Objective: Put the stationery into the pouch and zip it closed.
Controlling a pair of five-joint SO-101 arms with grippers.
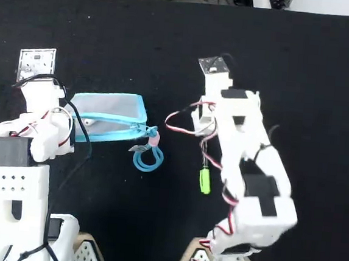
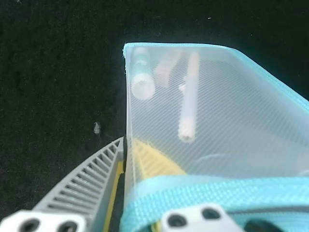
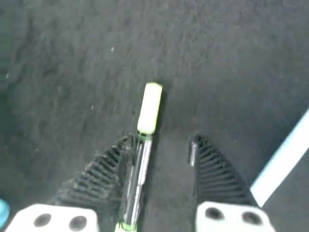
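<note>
The light-blue mesh pouch [image 1: 109, 117] lies left of centre, with its zipper pull and blue loop [image 1: 148, 157] at its right end. My left gripper [image 2: 126, 159] is shut on the pouch's [image 2: 212, 121] left edge. Through the mesh I see a white pen [image 2: 189, 102], a capped tube [image 2: 142, 78] and a pale pink item [image 2: 150, 165]. A green-capped pen [image 1: 205, 179] lies on the black table, partly under the right arm. My right gripper [image 3: 161, 145] stands open low over this pen [image 3: 149, 107], whose clear barrel runs along one finger [image 3: 108, 166].
The table is covered in black cloth [image 1: 300, 86]. A pale blue-white strip [image 3: 282, 159] lies off to the right gripper's side. The arm bases [image 1: 133, 255] stand at the near edge.
</note>
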